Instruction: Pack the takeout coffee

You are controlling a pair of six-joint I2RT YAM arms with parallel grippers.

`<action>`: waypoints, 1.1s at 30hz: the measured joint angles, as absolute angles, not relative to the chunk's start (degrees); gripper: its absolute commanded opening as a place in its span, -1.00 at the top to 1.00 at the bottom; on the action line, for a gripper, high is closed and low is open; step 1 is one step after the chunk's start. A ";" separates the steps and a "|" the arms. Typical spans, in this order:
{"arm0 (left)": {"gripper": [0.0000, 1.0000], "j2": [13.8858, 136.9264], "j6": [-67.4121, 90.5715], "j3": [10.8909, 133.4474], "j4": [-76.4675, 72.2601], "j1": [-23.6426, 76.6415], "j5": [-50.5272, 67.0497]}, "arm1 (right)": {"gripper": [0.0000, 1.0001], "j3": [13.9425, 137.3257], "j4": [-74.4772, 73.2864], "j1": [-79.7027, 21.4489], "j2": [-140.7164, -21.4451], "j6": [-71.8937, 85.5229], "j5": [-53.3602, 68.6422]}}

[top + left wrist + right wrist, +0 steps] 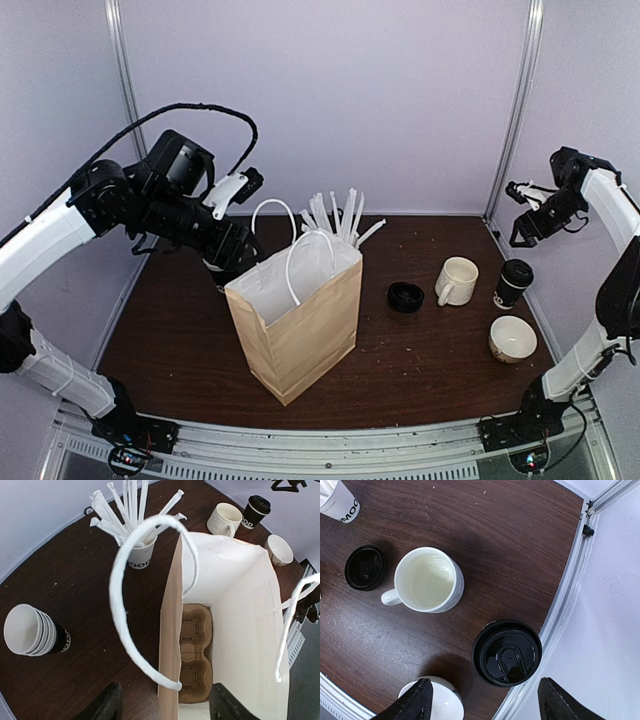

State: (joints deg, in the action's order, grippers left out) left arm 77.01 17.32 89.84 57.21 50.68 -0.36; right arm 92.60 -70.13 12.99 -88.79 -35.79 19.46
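Right gripper (484, 681) wide open and empty, takeout coffee (506, 652) upright just ahead between its fingers, white mug (427, 580) beyond, left gripper (166, 686) less wide, empty, straddling the paper bag (170, 630) at its brown wall.

dark wood table (420, 350) before pale lilac walls (400, 100).

From above, the brown paper bag (300, 320) hides the cup holding the white wrapped sticks (335, 215) near the far edge. Lettering on the black lidded paper cup (513, 283) shows "OOD".
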 measured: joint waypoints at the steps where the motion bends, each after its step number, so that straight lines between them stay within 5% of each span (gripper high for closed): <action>1: 0.02 77.25 17.58 89.84 57.91 50.68 -0.36 | -0.50 92.44 -70.00 12.99 -88.79 -35.68 19.55; 14: 0.99 82.54 16.27 91.46 62.04 50.68 2.81 | -0.47 90.26 -69.60 13.02 -88.79 -35.64 20.47; 18: 1.00 83.68 12.95 93.49 62.26 50.68 4.67 | -0.59 90.28 -70.02 13.28 -88.79 -36.40 19.07; 21: 1.00 85.03 9.80 95.20 62.59 50.63 6.81 | -0.98 90.39 -70.89 13.63 -88.79 -37.45 17.72; 33: 1.00 89.76 -1.17 100.95 63.18 47.83 22.55 | -0.96 92.75 -75.88 16.51 -92.66 -40.47 15.14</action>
